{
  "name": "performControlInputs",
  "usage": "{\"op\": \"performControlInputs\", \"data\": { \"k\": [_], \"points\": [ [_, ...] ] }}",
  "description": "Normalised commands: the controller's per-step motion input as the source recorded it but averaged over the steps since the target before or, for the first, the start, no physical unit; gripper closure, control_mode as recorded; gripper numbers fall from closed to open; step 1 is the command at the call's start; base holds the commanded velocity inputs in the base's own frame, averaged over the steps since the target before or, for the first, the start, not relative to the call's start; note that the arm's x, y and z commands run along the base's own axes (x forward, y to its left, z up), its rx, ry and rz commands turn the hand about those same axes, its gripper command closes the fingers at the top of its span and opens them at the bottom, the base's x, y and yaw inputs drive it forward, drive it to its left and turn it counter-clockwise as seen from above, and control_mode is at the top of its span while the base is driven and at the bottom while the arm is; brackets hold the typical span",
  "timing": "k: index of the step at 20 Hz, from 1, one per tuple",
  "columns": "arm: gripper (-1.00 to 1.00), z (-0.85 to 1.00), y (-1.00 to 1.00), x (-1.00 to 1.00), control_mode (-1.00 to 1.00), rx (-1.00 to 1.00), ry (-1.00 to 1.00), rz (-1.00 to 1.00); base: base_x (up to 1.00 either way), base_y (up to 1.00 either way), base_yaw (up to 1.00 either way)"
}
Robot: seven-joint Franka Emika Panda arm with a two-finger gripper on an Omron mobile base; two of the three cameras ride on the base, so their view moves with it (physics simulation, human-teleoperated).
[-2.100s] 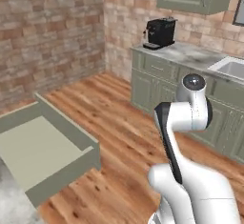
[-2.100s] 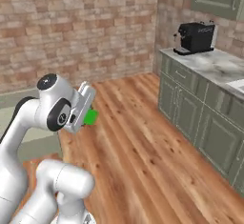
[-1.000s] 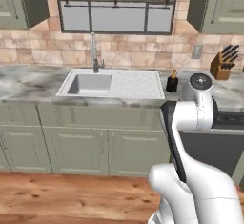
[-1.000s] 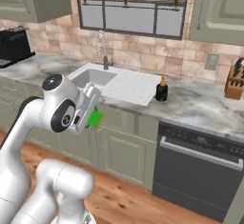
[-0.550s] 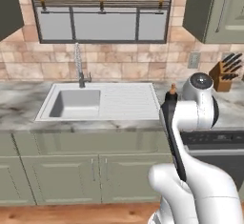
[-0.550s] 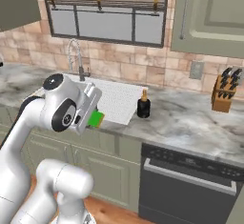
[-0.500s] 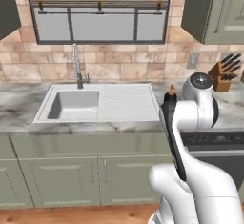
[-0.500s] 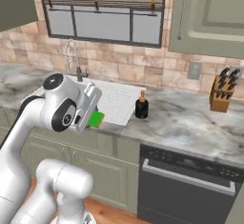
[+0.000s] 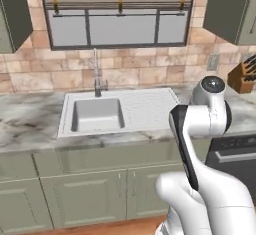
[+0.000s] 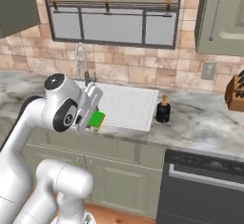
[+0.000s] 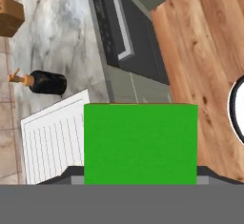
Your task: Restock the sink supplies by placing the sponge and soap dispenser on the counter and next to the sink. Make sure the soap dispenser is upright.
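My gripper [image 10: 95,121] is shut on the bright green sponge [image 10: 97,119], held at counter height in front of the sink's front edge. In the hand view the sponge [image 11: 140,143] spreads wide between the dark fingertips [image 11: 70,172]. The black soap dispenser [image 10: 163,110] with its tan nozzle stands upright on the marble counter [image 10: 202,125], just right of the ribbed drainboard [image 10: 126,103]; from the hand it is the soap dispenser [image 11: 44,82] beside the drainboard [image 11: 52,139]. The sink [image 9: 97,115] lies straight ahead, with my arm covering its right end.
A slim chrome faucet [image 9: 96,79] rises behind the basin. A knife block [image 10: 236,92] stands at the counter's far right. A dark dishwasher front [image 10: 205,185] sits under the counter right of the sink, above a wooden floor [image 11: 205,51].
The base has driven away from the open drawer and come round to face the sink, so the whole scene shifted. The sponge stays in the gripper throughout.
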Motion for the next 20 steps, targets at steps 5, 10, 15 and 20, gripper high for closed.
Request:
{"op": "performControlInputs", "data": {
  "k": [5,10,15,20],
  "points": [
    [1.00,0.00,0.00,0.00,1.00,0.00,0.00,0.00,0.46,1.00,-0.18],
    [1.00,0.00,0.00,0.00,1.00,0.00,0.00,0.00,0.58,1.00,-0.13],
    [1.00,0.00,0.00,0.00,1.00,0.00,0.00,0.00,0.18,0.96,-0.03],
    [1.00,-0.11,0.53,0.34,-1.00,0.00,0.09,0.00,0.00,0.16,0.00]
  ]
}}
